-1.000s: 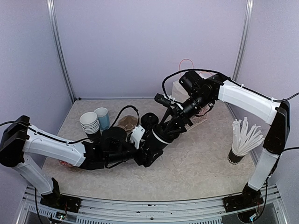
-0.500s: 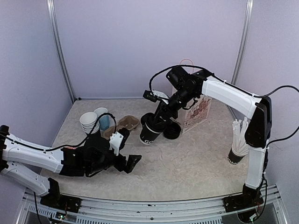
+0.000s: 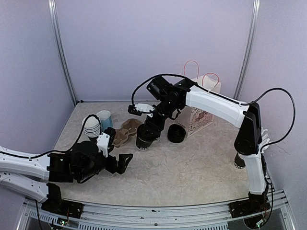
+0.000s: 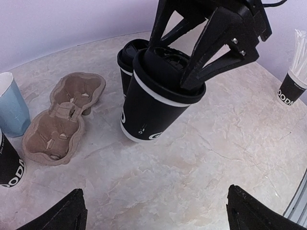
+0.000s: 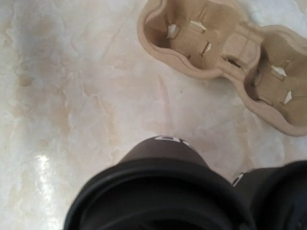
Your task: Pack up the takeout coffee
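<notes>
Black plastic and coated paper are what the right claw [image 4: 171, 67] has hold of. It straddles the lid [image 5: 158, 196] of one takeout cup [image 4: 153, 108] and is clenched on the lid's rim from both sides, so the cup is taken at its very top. That cup sits low over the desk [image 4: 201, 163], just beside the moulded pulp carrier [image 4: 62, 117]; whether its base touches the surface I cannot tell. Its long axis runs base to lid and is tilted. In the left wrist view the lid leans up and to the right, the base swings toward the carrier, and the white lettering near the base faces the camera. I judge the cup light and thin-walled. The paper would dent under a hard squeeze, the glossy skin looks slippery, and a push-on lid could pop off if it bears the load alone. The firmer hold seems to be just under the lid, where the rolled rim stiffens the wall. Whether there is liquid inside cannot be seen, so keeping the cup near upright looks wise. The second cup [image 3: 176, 134] stands upright on the desk just beyond, between the held cup and the paper bag [image 3: 200, 112]. The left claw [image 3: 121, 162] hangs released, spread wide with nothing in it, near the front left of the desk.
</notes>
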Robot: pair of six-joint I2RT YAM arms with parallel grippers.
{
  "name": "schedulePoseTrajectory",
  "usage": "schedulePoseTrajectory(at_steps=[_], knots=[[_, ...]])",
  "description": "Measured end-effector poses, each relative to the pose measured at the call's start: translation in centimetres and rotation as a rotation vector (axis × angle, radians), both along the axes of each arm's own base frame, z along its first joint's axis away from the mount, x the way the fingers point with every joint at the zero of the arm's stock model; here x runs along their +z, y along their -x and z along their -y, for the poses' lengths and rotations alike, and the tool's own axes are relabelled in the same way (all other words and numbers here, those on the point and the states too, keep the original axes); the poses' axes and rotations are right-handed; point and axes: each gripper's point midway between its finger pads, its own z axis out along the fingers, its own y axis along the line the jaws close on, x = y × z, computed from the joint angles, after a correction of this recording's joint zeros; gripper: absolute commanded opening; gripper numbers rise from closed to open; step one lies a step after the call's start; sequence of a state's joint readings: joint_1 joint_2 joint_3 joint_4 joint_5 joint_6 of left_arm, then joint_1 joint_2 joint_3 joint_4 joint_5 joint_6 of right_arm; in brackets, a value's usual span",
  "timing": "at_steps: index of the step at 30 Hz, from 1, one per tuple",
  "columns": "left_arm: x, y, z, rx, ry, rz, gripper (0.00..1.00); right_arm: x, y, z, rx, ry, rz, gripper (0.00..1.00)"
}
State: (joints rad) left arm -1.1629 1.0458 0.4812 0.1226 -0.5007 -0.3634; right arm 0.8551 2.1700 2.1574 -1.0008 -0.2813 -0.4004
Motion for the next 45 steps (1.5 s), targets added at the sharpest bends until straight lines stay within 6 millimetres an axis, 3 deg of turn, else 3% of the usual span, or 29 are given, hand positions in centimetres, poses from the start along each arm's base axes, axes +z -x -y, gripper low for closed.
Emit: schedulePoseTrajectory(at_steps=[13,25,31,36,40,45], knots=[[-0.4,-0.2,-0.6,0.043,-0.002,-0.017,0.99,-4.2,-1.7,-0.1,-0.054,0.104,0.026,0.73],[-0.2,-0.2,-0.8,0.056,0.021,-0.023,0.99,-4.2,-2.5,-0.8,-0.071,0.086,0.038,0.84],[-1.5,-0.2,-0.5,0.046,-0.012,-0.037,0.99,-4.0,-2.3,-1.0,-0.066,0.076,0.029,0.86],[-3.7,-0.3,0.8,0.01,-0.072,-0.054,0.96,-3.6,-2.2,-1.2,-0.063,0.06,0.024,0.92],[-5.3,-0.9,2.3,-0.016,-0.125,-0.055,0.88,-3.1,-2.2,-1.2,-0.064,0.051,0.027,0.93],[-6.3,-3.1,4.4,-0.007,-0.139,-0.049,0.83,-1.2,-1.9,-1.1,-0.06,0.02,0.044,0.95]])
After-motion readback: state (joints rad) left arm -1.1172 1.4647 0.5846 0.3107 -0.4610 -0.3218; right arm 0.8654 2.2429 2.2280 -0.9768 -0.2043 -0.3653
